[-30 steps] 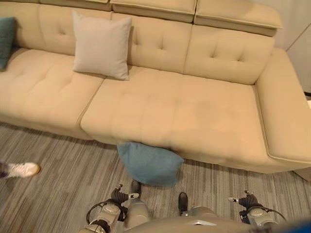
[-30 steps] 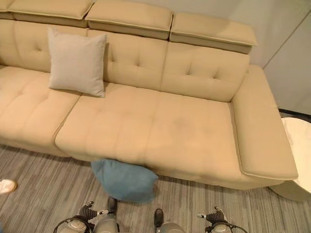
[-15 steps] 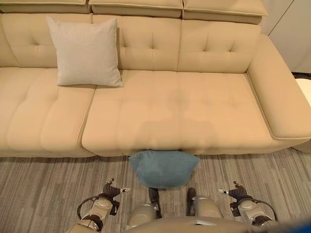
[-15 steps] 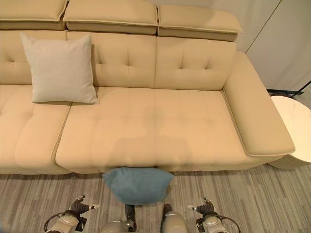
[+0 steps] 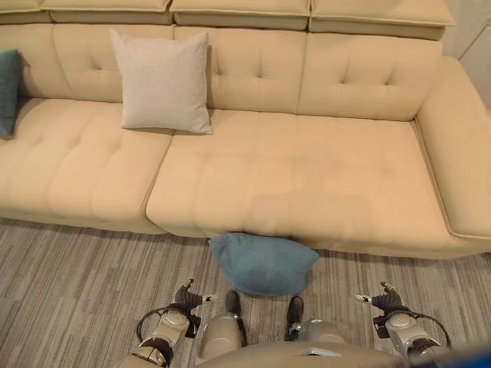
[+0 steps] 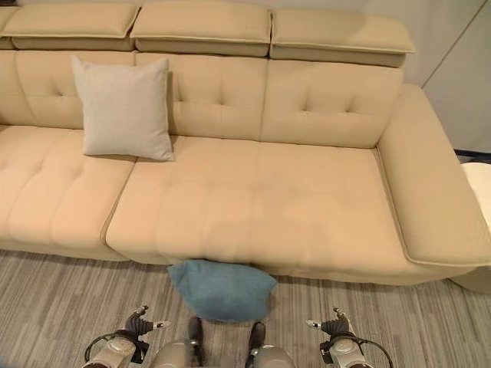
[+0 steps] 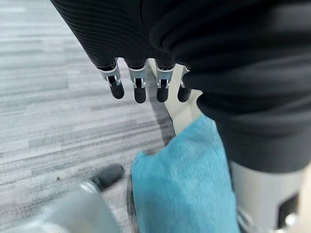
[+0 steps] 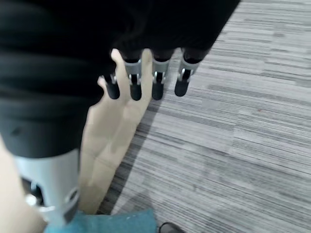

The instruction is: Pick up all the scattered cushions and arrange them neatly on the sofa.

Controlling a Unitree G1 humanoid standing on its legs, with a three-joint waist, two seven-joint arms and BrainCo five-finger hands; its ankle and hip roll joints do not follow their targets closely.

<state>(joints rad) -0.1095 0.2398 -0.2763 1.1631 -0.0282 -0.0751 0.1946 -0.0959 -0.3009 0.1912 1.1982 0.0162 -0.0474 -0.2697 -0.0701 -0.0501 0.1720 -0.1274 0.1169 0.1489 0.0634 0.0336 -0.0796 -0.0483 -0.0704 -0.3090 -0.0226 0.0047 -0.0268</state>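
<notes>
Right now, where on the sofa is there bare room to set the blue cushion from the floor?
Most of the sofa seat is bare: the whole stretch from the grey cushion across to the right armrest. The seat in front of the grey cushion is bare too. The far left end holds a second blue cushion. The floor cushion lies against the sofa's front edge.

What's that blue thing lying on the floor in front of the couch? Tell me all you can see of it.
It is a blue cushion, soft and plump, in a plain teal woven-looking fabric. It lies on the grey striped floor, its far edge pressed against or tucked just under the front of the beige sofa, below the middle seat. Neither the left hand nor the right hand touches it; both hang apart on either side.
</notes>
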